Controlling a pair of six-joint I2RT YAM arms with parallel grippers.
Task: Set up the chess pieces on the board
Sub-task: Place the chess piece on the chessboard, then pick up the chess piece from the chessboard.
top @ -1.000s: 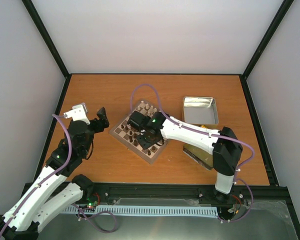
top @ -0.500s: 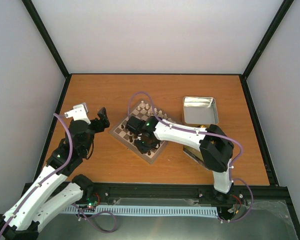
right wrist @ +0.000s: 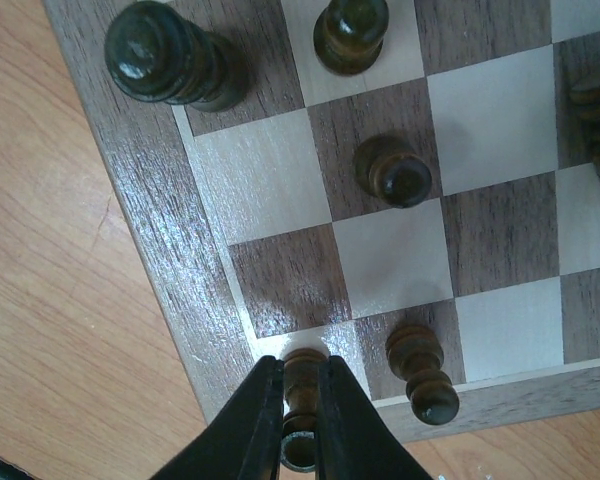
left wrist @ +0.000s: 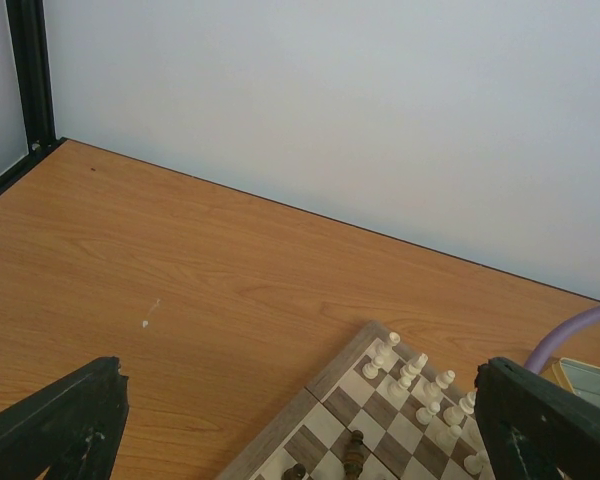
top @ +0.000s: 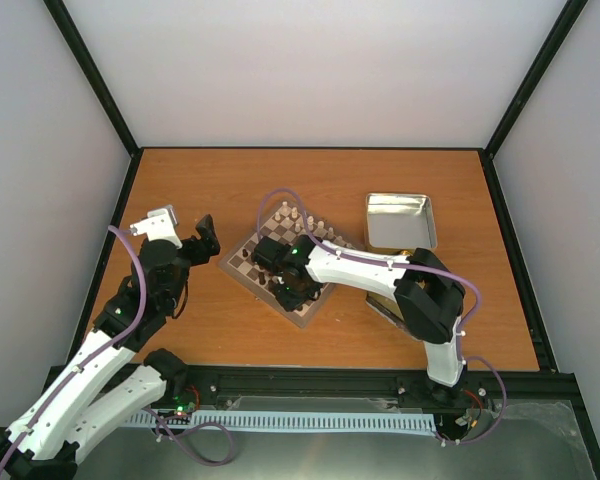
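The board [top: 242, 272] lies mid-table, turned diagonally. My right gripper [right wrist: 300, 400] is shut on a dark brown chess piece [right wrist: 302, 375] whose base rests on a cream corner square of the board [right wrist: 150, 240]. Other dark pieces stand near it: one beside it [right wrist: 420, 370], a pawn [right wrist: 395, 170], a large one [right wrist: 165, 65]. In the top view the right gripper [top: 285, 290] hovers over the board's near side. My left gripper [top: 206, 236] stands open left of the board, holding nothing; its fingers [left wrist: 55, 420] frame the board [left wrist: 325, 400], cream chessmen [left wrist: 415, 375] and a dark piece [left wrist: 355, 455].
An open metal tin [top: 400, 220] lies right of the board, with a second tin [top: 400, 305] partly under the right arm. The enclosure's walls and black frame posts bound the table. A purple cable loops over the board's far side.
My right gripper has come down over the board's near corner and shut on the dark piece. The left arm has hardly moved.
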